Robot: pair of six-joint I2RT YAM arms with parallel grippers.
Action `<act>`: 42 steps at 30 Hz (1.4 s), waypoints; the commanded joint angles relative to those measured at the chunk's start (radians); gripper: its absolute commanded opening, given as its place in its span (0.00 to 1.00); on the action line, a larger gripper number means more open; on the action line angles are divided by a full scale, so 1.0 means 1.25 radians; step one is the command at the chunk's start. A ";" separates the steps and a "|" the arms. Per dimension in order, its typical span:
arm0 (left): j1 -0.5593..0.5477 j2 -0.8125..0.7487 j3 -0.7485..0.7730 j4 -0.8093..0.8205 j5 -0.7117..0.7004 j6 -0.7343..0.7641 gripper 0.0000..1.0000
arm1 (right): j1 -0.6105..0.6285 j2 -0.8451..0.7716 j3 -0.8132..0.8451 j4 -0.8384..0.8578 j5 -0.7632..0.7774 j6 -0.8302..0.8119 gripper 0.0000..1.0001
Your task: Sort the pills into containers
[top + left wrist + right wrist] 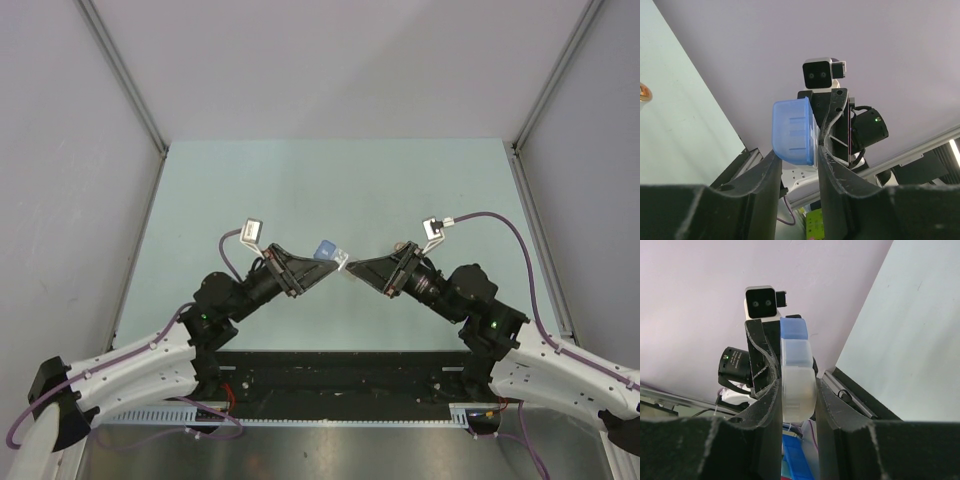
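step: uncapping the vial (799, 377) so pills can go in; both arms meet in mid-air above the bench (330, 180)
vial: held off the bench, lying roughly level between the two arms, clear body toward the right arm, blue cap (792, 131) toward the left
right gripper (797, 386): jaws pinching the clear body, one finger on each side
left gripper (798, 152): jaws pinching the blue cap at its near end; the tips look to be touching both sides, firmness can't be judged
pills: none visible loose; can't tell whether any are in the vial
round jar (644, 93): orange-tan, on the bench, at the edge of the left wrist view, well apart from the handover
how to do it: right holds still, left does all the work on the cap; keep both wrists on the vial's axis so the cap doesn't cock
risk: cap held only near the tips, so it could slip; tilt the mouth up before parting them
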 commanded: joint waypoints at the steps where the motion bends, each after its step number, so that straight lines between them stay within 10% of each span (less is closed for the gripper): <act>1: -0.006 0.004 0.039 0.041 0.009 0.005 0.34 | 0.003 0.002 0.010 0.046 0.002 0.003 0.00; 11: -0.008 0.012 0.043 0.046 0.014 0.005 0.00 | 0.003 0.008 0.010 0.052 -0.002 0.004 0.00; 15: -0.009 0.017 0.044 0.048 0.018 0.004 0.02 | 0.001 0.008 0.010 0.055 -0.003 0.003 0.00; 21: -0.009 0.006 0.037 0.049 0.018 0.005 0.75 | 0.000 -0.007 0.010 0.046 0.003 -0.003 0.00; 42: -0.009 -0.132 -0.081 -0.036 0.007 0.075 1.00 | -0.089 -0.102 0.011 -0.215 0.020 -0.067 0.00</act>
